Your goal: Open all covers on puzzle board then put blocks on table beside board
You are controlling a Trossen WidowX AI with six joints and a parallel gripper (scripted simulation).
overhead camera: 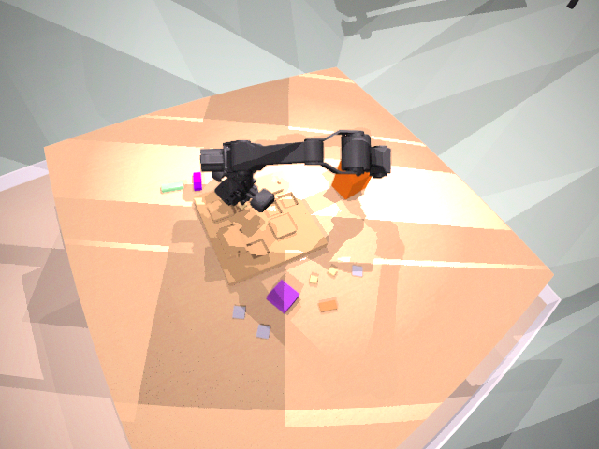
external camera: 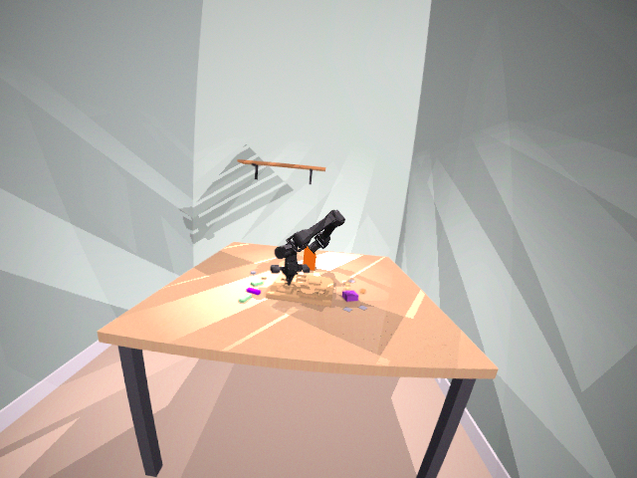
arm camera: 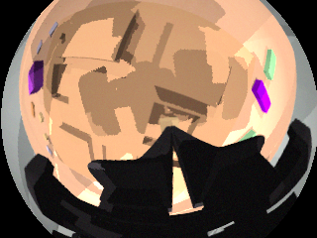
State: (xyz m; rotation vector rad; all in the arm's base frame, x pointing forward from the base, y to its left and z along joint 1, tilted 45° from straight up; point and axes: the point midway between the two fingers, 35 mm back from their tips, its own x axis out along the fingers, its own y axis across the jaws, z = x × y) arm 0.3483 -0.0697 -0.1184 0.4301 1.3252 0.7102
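The tan puzzle board point(overhead camera: 316, 233) point(external camera: 278, 297) lies on the table under the arm. A raised square cover point(overhead camera: 282, 225) sits on it, and a square recess point(overhead camera: 257, 248) shows near its front edge. Shadows and like colours hide which covers are open. My gripper point(external camera: 289, 282) point(arm camera: 170, 130) is shut and empty, pointing down low over the board's left part. In the wrist view its tips are beside a small pale piece point(arm camera: 168, 120) in a dark-edged recess; contact cannot be told. The arm hides part of the board in the top view.
A purple block point(overhead camera: 282, 296) point(external camera: 350, 296) point(arm camera: 36, 78), an orange piece point(overhead camera: 327, 305) and several small pale pieces lie beyond one board edge. A magenta bar point(overhead camera: 197, 181) point(external camera: 253, 291) point(arm camera: 262, 95) and green bar point(overhead camera: 171, 187) point(arm camera: 269, 64) lie opposite. An orange box point(overhead camera: 349, 185) point(external camera: 309, 259) stands beneath the arm.
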